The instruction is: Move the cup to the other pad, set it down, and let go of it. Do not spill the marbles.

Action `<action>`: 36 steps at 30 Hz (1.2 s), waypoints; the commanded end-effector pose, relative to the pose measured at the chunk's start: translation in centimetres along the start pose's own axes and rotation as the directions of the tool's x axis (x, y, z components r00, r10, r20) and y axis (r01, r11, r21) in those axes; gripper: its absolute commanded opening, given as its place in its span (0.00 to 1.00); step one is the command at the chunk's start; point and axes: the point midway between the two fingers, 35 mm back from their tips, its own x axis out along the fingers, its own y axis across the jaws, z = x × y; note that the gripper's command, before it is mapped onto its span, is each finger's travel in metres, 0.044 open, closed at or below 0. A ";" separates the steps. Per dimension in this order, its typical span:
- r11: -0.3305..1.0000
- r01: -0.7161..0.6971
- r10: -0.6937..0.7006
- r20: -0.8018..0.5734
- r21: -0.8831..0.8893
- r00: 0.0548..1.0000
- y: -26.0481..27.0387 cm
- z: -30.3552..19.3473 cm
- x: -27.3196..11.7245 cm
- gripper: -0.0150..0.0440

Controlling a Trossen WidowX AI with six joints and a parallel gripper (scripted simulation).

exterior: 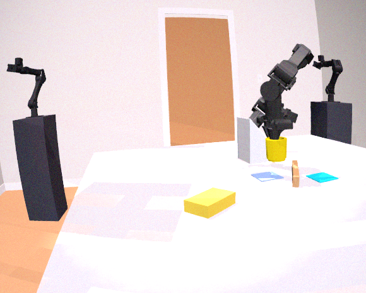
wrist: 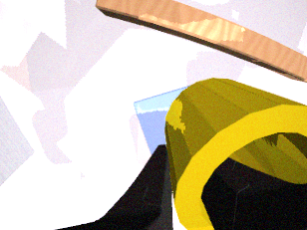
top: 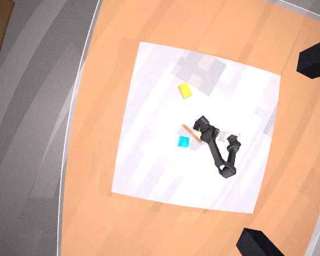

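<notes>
Catching the cup [exterior: 276, 149] [wrist: 186, 143] [top: 199, 129] on the wooden bar [exterior: 295, 173] [wrist: 209, 26] [top: 192, 133] looks like the chief danger, since that bar stands between the blue pad [exterior: 267, 177] [wrist: 152, 125] [top: 196, 120] and the cyan pad [exterior: 322, 177] [top: 184, 142], which I take to be the goal; the cup hangs upright above the table, well within reach of a knock if it crosses too low. The gripper [exterior: 274, 138] is clamped on the cup's wall, one finger down inside the rim, so the hold is probably off-centre, and a hard swing or a sudden stop could make the cup tip or twist and send marbles over the edge. I cannot see any marbles in the wrist view, so how full it is stays unknown. Lowering it half off the cyan pad, or letting go while it is above the surface, could rock it, and the inner finger might drag the rim on its way out
</notes>
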 end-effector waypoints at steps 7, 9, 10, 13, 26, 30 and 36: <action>1.000 0.008 -0.008 0.003 -0.003 1.000 -1.2 2.4 -0.2 0.25; 1.000 0.008 -0.008 0.004 -0.003 1.000 -1.3 2.8 -0.2 0.25; 1.000 0.008 -0.008 0.004 -0.003 1.000 -1.4 3.0 -0.2 0.25; 1.000 0.008 -0.008 0.004 -0.003 1.000 -1.7 3.7 -0.2 0.25; 1.000 0.009 -0.009 0.006 -0.004 1.000 -3.0 6.8 -0.2 0.25; 1.000 0.009 -0.009 0.006 -0.004 1.000 -3.4 7.8 -0.3 0.25; 1.000 0.009 -0.009 0.007 -0.004 1.000 -4.1 9.4 -0.3 0.25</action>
